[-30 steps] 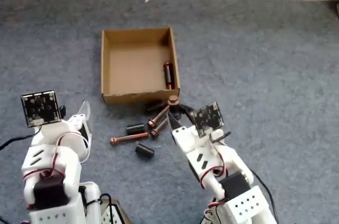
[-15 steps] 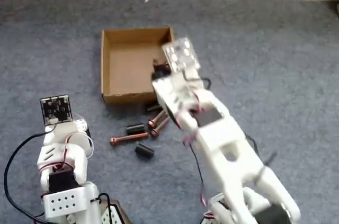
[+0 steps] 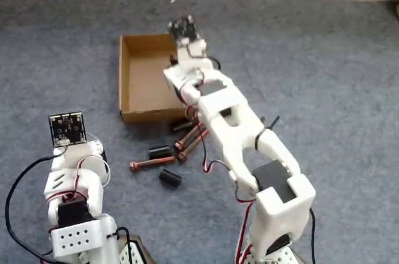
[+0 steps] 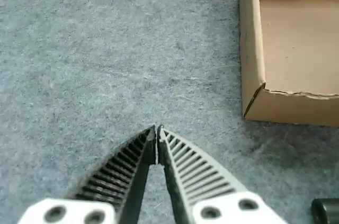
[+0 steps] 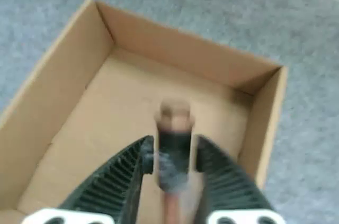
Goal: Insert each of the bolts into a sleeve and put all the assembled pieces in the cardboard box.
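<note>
Sleeved bolt (image 5: 174, 117) is being let go by opening R gripper (image 5: 174, 143) fingers, head past the tips, over box (image 5: 185, 49) interior, apart from all walls. L gripper (image 4: 157, 131) fingers are pressed together over open carpet (image 4: 106, 49), near a box corner. Loose bolts (image 3: 153, 163) & sleeves (image 3: 159, 151) are seen at 6 o'clock of box.

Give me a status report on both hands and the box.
Right hand opening, releasing sleeved bolt, above cardboard box. Left hand shut, empty, over carpet. Loose bolts and sleeves beside box.
</note>
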